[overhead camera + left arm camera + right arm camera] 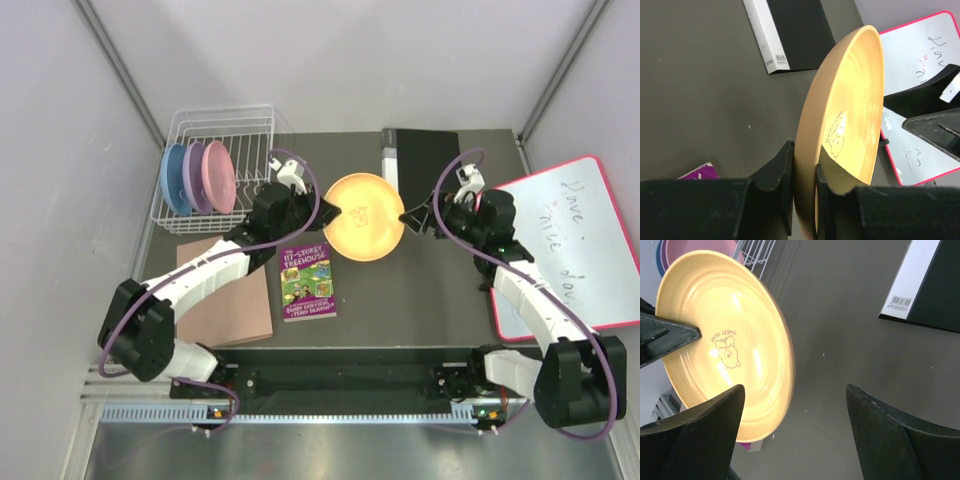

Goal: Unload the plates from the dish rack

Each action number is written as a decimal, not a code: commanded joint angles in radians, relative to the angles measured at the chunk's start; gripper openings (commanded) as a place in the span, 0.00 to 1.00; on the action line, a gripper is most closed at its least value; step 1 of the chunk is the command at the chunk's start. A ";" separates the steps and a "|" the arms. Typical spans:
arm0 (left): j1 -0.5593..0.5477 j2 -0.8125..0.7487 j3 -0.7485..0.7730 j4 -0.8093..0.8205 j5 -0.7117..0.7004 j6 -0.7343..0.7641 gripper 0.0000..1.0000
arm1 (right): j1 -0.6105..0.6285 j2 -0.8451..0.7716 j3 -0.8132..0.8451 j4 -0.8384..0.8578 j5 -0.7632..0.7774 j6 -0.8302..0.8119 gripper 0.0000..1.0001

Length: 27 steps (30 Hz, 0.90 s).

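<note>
- Top view: the yellow plate (365,217) hangs mid-frame over the table (440,290), clear of the dish rack (225,128) at upper left, where three other plates (197,178) stand on edge.
- Left wrist view: the left gripper (802,175) pinches the plate's rim at lower centre.
- Right wrist view: the right gripper (795,390) gapes wide and holds nothing, with the plate's rim between its fingers.
- The plate is probably light, stiff, slick plastic, so the free rim is the place to take hold.

The dish rack (240,120) holds three plates (200,178), a fourth plate (365,217) to its right.
</note>
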 commanded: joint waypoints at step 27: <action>-0.018 -0.037 0.027 -0.039 -0.230 0.149 0.86 | -0.011 -0.057 -0.052 -0.182 0.243 -0.094 0.00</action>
